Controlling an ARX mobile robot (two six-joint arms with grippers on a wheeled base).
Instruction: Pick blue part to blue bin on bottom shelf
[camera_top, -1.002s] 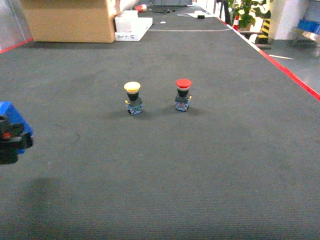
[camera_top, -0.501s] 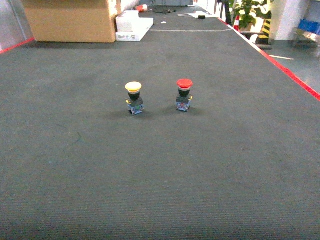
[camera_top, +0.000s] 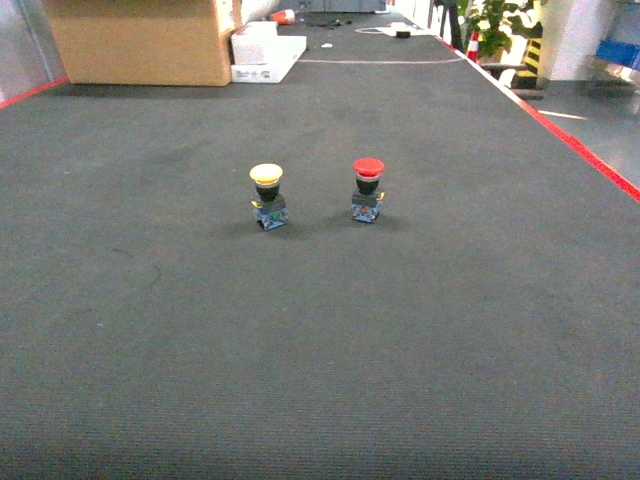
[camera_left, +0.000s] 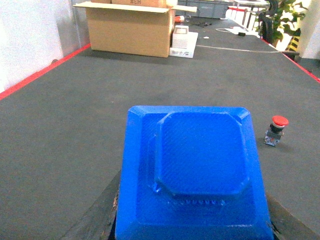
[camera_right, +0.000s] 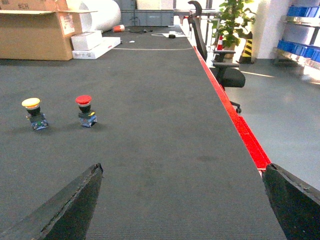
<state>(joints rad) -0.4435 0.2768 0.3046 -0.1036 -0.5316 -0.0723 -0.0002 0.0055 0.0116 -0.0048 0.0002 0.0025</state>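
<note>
Blue part (camera_left: 195, 175) between left end effector (camera_left: 192, 220) fingers

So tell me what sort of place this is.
Most likely a workshop or warehouse test area. Industrial push buttons, one yellow-capped and one red-capped, stand on a dark mat edged with a red floor line. Behind are a cardboard box and a steel rack holding blue bins.

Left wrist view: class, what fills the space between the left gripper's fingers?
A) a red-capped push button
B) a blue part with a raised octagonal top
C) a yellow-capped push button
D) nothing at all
B: the blue part fills the foreground between the dark fingers, while the red-capped button stands on the mat beyond.
</note>
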